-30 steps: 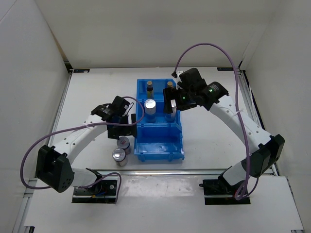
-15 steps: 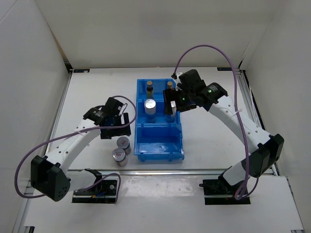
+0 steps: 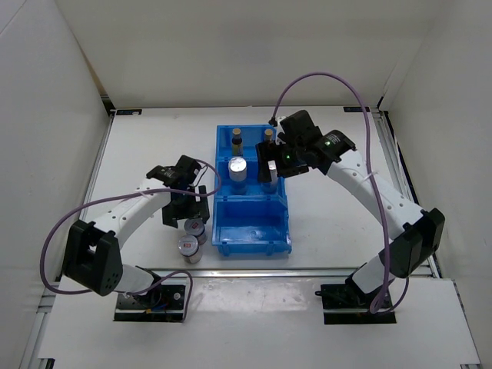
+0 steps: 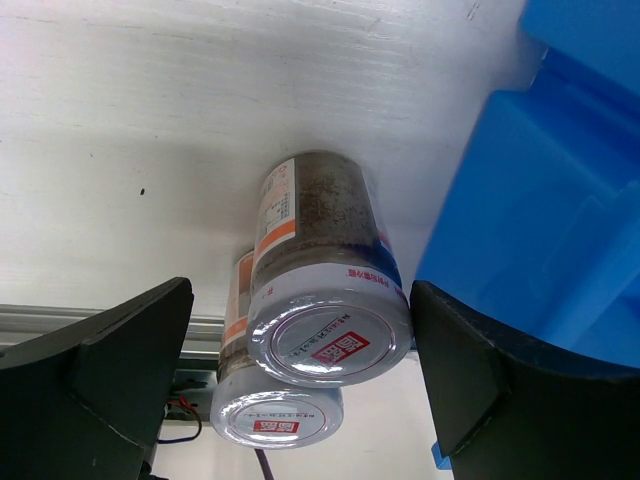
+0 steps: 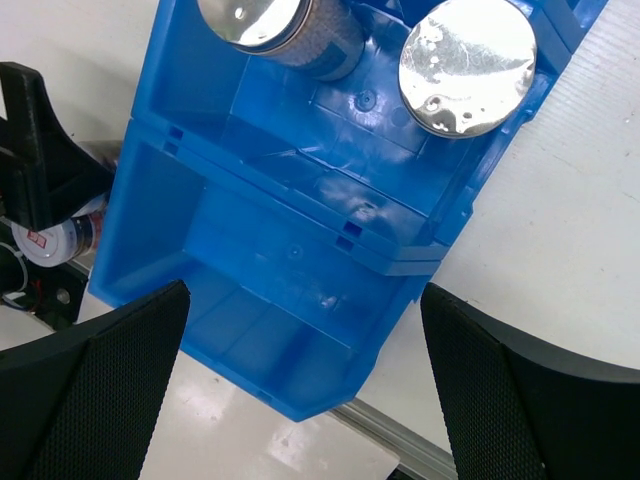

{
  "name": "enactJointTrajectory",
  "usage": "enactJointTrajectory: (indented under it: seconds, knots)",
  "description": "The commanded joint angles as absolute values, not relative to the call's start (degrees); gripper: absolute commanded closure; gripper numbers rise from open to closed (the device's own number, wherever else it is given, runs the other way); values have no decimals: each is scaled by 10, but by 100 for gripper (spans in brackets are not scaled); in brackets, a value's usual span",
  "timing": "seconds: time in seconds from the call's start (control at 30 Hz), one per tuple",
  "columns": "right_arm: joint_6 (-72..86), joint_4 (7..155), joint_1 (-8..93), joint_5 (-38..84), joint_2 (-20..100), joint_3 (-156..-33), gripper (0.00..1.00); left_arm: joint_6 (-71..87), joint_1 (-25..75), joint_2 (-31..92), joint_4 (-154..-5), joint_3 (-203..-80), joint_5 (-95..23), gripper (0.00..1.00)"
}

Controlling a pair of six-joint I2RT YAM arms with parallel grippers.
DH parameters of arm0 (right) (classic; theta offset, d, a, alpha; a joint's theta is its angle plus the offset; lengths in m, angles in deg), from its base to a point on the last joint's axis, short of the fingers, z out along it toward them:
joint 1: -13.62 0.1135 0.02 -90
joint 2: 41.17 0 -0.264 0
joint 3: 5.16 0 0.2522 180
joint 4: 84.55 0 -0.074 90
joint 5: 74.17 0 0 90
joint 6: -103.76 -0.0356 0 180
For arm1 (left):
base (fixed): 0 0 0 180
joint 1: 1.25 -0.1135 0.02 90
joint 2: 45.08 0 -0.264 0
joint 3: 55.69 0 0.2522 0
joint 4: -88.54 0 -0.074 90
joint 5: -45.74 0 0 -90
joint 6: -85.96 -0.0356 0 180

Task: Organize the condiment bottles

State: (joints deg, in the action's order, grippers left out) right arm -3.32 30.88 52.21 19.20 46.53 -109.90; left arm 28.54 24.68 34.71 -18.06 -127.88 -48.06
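Two short silver-lidded jars with red marks stand left of the blue bin [image 3: 254, 244]: one [image 3: 197, 226] nearer the bin, one [image 3: 187, 246] in front of it. My left gripper [image 3: 187, 212] is open over the first jar; in the left wrist view its lid [image 4: 330, 345] sits between the fingers of the gripper [image 4: 305, 390], with the second lid [image 4: 275, 415] below. Two silver-lidded jars [image 5: 255, 20] [image 5: 467, 50] stand in the bin's middle compartment. Two brown bottles [image 3: 237, 138] [image 3: 267, 137] stand in the back one. My right gripper [image 3: 269, 165] hovers open above the bin.
The bin's front compartment [image 5: 260, 330] holds nothing. The bin wall [image 4: 540, 200] is close to the right of the left gripper's right finger. A metal rail [image 3: 307, 270] runs along the near table edge. White walls enclose the table on three sides.
My left gripper has moved slightly left and down, over the jar beside the bin. My right gripper has stayed almost still above the bin.
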Motion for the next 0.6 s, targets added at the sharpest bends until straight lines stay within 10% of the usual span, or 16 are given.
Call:
enactJointTrajectory:
  seconds: [0.0, 0.57]
  knots:
    - [-26, 313, 522, 208, 480, -1125, 1, 285, 243, 336, -174, -1267, -481, 0]
    - [-26, 308, 522, 186, 475, -1120, 1, 285, 264, 389, -195, -1267, -476, 16]
